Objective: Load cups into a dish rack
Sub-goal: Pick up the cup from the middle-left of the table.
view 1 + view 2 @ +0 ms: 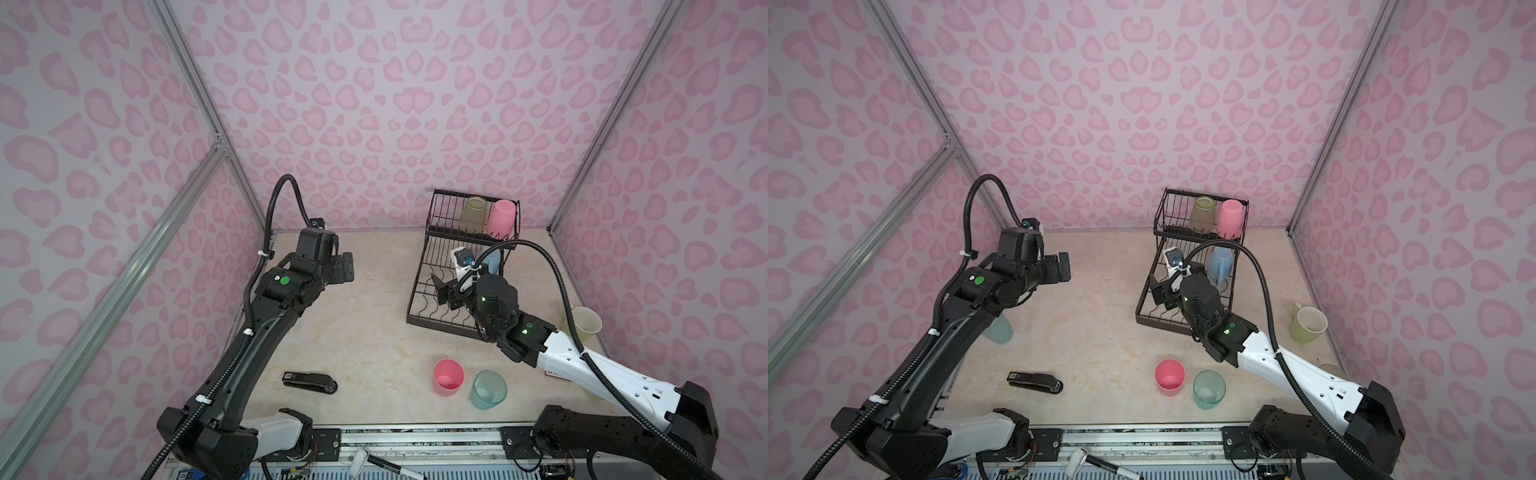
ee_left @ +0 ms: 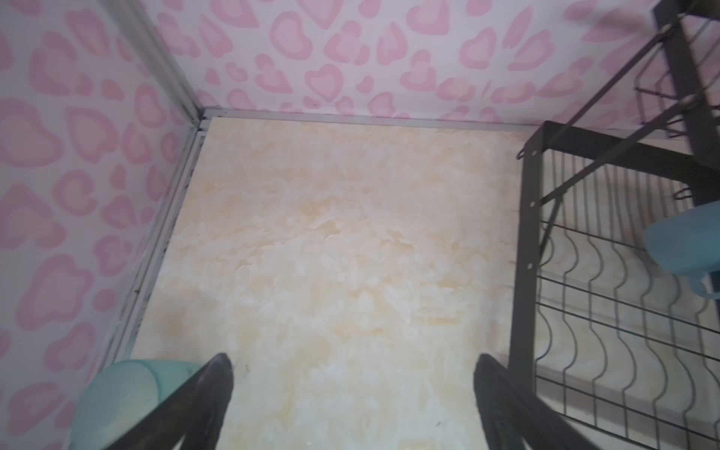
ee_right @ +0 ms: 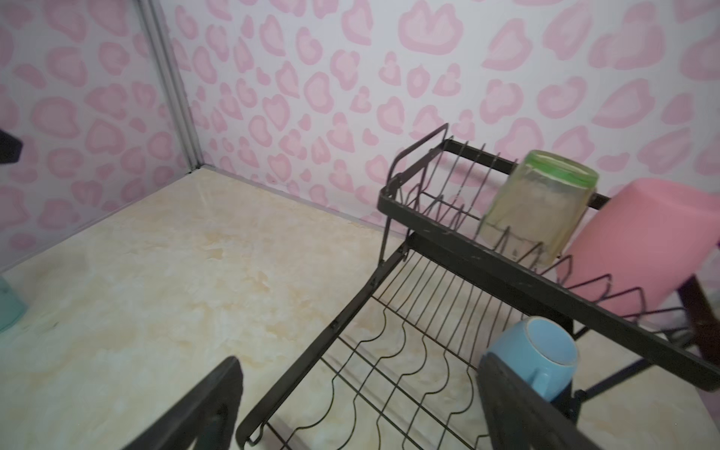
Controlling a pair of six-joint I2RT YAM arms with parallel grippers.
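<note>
Roughly mid-load. Frame of the dish rack: black wire and flat bars, 2 tiers, zigzag tines in the raised basket, wavy dividers across the lower grid.

- The right claw is spread wide, nothing between its matte black fingers, hanging over the lower grid.
- On that grid, just beyond 1 finger, sits the glossy light blue mug, base turned toward the wrist camera. The finger covers part of it; contact cannot be told.
- Above and beyond this claw, in the raised basket, 2 cups stand mouth-down side by side: the cloudy yellowish-green tumbler and the opaque inverted pink tumbler, the latter cut off at the frame edge.
- The left claw is also spread and empty, over the bare, marbled cream table.
- Just beside 1 left finger is the aqua tumbler. In a top view the aqua tumbler is mostly hidden under the left arm.
- Behind the right claw, on the table, close together: the upright pink tumbler and the translucent teal tumbler.
- Well out to that claw's side is the pale yellow-green mug.
- Well behind the left claw lies the black stapler.
</note>
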